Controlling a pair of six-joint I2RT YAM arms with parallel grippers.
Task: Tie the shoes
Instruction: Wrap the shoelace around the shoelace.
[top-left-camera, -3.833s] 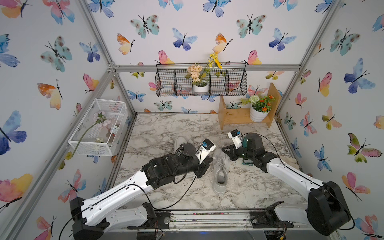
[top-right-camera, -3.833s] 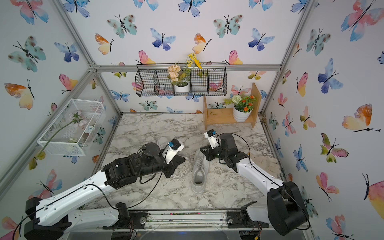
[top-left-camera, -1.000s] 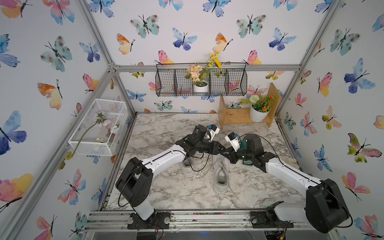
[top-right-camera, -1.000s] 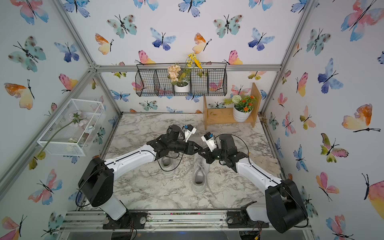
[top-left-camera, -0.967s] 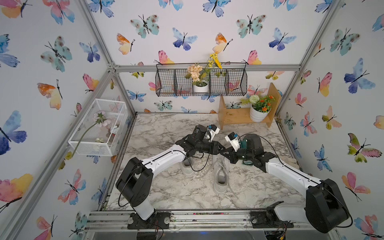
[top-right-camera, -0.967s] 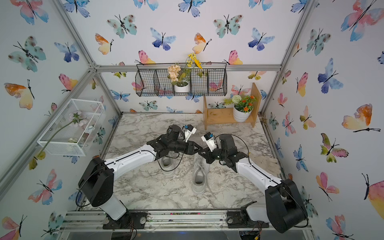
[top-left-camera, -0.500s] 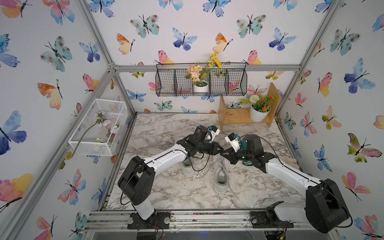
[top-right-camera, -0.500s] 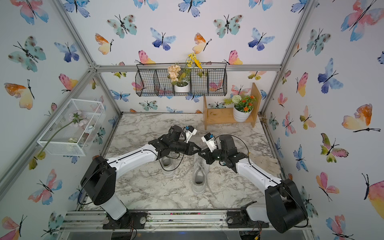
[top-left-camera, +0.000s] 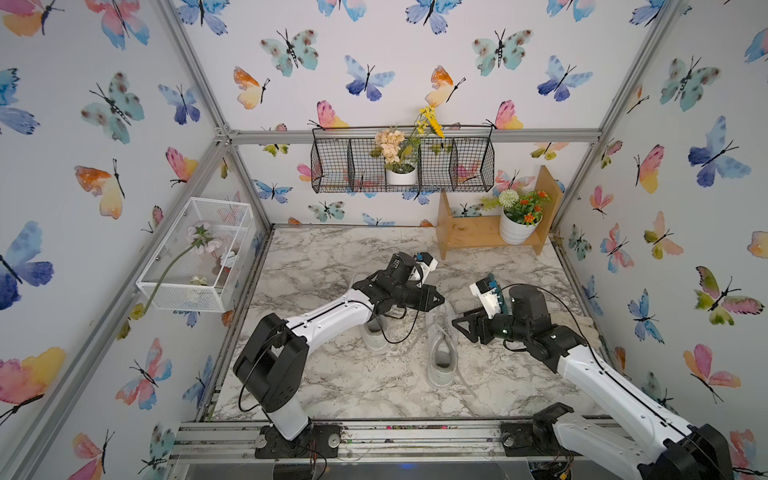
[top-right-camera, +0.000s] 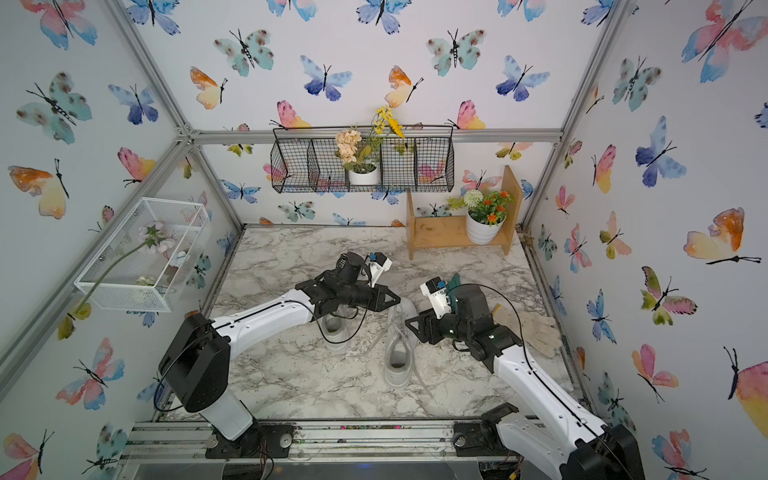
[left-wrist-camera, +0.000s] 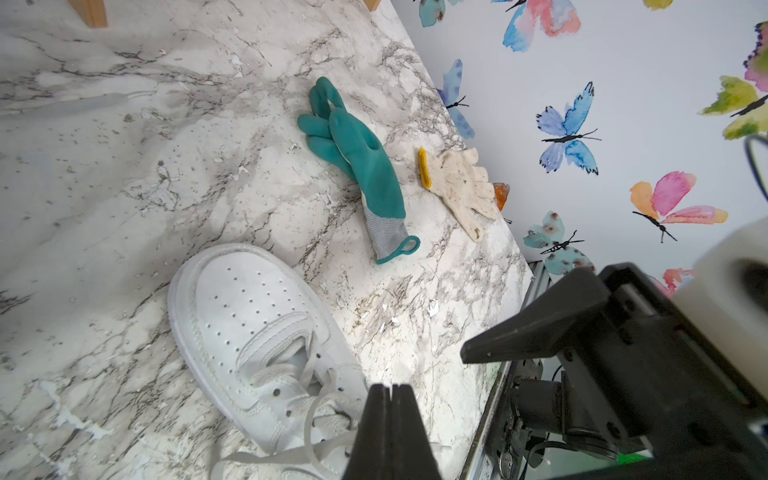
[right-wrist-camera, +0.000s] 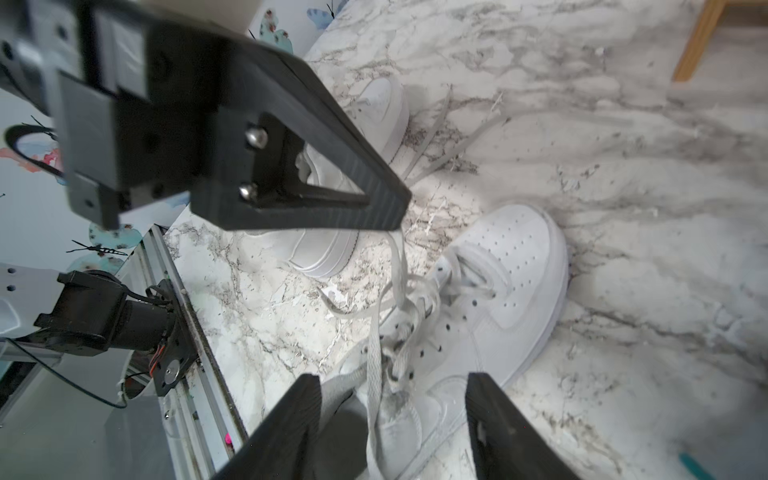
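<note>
Bench (top-left-camera: 324, 257): marble top, and the rail cuts off its front edge in both top views.
Left arm (top-left-camera: 332, 318) reaches in from the front-left corner and covers most of the second shoe (top-left-camera: 374, 336). Only its heel end shows from above.
Middle shoe (top-left-camera: 441, 353) sits at about bench centre, upright on its sole, toe toward the back edge. The second shoe is just beside it on the left-edge side. In the right wrist view the left gripper blocks the second shoe's (right-wrist-camera: 374, 104) midsection, and its loose laces trail on the bench.
Teal glove (left-wrist-camera: 357, 153) lies flat near the right edge. A cream glove (left-wrist-camera: 457, 187) lies between it and the wall, not touching it.
Left gripper (left-wrist-camera: 390, 399) is clenched, fingers pressed flat together, above the middle shoe's lacing. In the right wrist view one lace (right-wrist-camera: 397, 257) runs up from the eyelets into its tip (right-wrist-camera: 401, 212), so it's pinching that lace.
Right gripper (right-wrist-camera: 390, 399) is released, fingers spread wide either side of the shoe's lacing, with no contact visible. Its finger bases are cut off by the frame.
The lace bundle at the eyelets is blurred, so I can't tell whether there's a knot.
</note>
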